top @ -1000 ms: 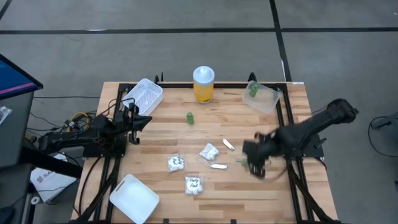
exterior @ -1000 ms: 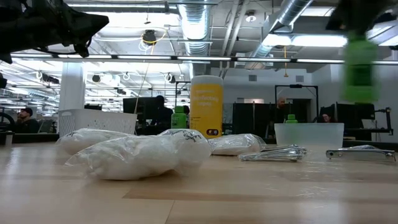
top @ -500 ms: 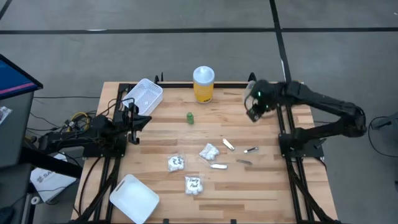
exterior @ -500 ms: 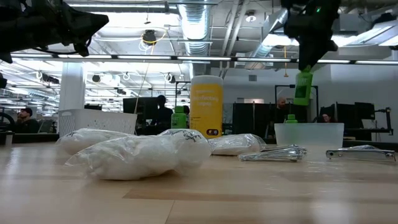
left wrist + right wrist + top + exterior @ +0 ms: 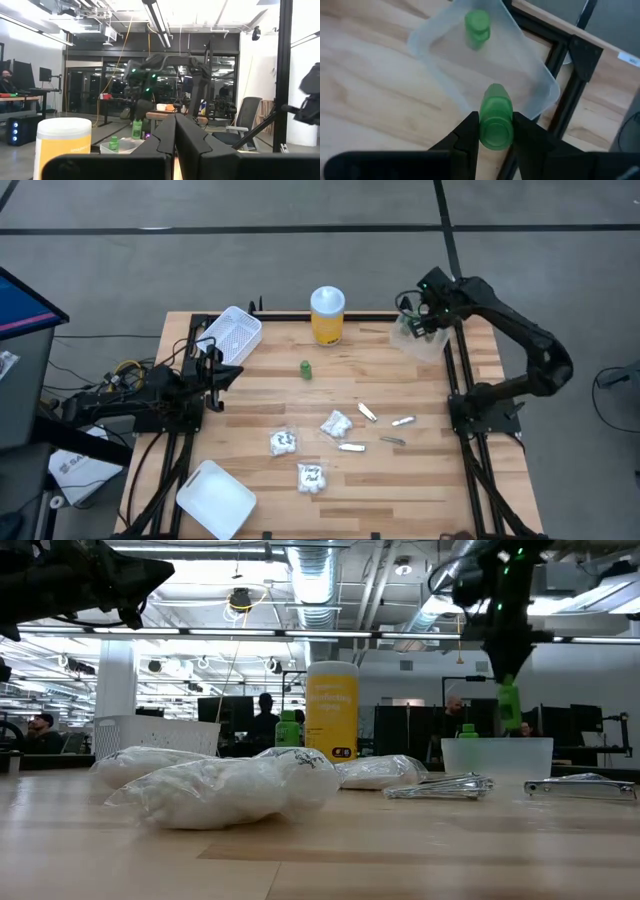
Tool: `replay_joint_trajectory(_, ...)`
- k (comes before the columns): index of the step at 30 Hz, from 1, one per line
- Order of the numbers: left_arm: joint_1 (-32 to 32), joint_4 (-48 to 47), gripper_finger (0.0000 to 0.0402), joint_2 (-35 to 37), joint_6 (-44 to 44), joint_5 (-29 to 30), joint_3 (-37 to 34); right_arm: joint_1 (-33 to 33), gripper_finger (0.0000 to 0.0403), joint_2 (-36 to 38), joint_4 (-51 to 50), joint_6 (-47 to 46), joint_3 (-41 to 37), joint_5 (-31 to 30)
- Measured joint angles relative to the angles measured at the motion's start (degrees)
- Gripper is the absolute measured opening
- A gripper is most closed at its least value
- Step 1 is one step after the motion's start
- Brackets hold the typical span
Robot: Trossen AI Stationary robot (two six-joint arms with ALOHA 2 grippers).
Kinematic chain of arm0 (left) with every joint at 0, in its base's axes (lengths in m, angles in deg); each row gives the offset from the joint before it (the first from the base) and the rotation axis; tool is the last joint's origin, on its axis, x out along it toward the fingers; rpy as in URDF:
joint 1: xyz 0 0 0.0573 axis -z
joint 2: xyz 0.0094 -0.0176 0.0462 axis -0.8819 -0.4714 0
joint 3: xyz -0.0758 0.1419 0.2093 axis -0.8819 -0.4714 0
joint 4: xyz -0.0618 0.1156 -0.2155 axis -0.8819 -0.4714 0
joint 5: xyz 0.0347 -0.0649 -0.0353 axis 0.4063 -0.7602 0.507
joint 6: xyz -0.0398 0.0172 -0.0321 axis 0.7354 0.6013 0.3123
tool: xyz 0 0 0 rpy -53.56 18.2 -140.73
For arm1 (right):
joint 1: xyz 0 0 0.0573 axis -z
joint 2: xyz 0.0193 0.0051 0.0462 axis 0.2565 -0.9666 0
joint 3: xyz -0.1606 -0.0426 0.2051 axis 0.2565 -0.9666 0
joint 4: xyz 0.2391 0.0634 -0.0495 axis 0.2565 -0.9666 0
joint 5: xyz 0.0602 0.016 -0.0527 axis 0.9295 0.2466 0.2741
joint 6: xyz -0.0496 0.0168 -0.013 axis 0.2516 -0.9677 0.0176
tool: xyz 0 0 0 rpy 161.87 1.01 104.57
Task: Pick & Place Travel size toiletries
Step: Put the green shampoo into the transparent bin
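A: Why is the green piece (image 5: 495,120) being gripped between the right gripper (image 5: 494,131) fingers above the clear tub (image 5: 530,75)?

B: It is being positioned for dropping beside the green piece already inside (image 5: 477,26). The tub's rim and table edge are being kept close; the left gripper (image 5: 175,131) is being kept closed, parked well apart.

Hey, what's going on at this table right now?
The right gripper is holding a small green bottle in the air above the clear tub at the table's far right corner; another green bottle already stands inside it. A third green bottle sits mid-table, with three white packets and four silvery nail clippers also lying on the wood. The left gripper waits shut at the left side, near the white basket.
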Motion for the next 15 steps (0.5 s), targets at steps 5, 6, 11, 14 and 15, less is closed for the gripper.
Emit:
replay_joint_trajectory(5, 0.0, 0.1, 0.0001, 0.0, 0.0, 0.2, 0.0, 3.2, 0.0087, -3.5, 4.8, 0.2, -1.3, 0.0)
replay_joint_trajectory(6, 0.0, 0.1, 0.0001, 0.0, 0.0, 0.2, 0.0, 3.6, 0.0087, -4.2, 5.7, 0.3, -1.4, 0.0)
replay_joint_trajectory(11, 0.0, 0.1, 0.0001, 0.0, 0.0, 0.3, 0.0, 4.8, 0.0087, -7.1, 9.6, 0.6, -1.8, 0.1)
replay_joint_trajectory(14, 0.0, 0.2, 0.0001, 0.0, 0.0, 0.5, 0.0, 5.6, 0.0087, -8.9, 10.4, 1.6, -1.8, 0.2)
replay_joint_trajectory(15, 0.0, 0.2, 0.0001, 0.0, 0.0, 0.5, 0.0, 5.8, 0.0087, -9.5, 10.6, 1.8, -1.8, 0.2)
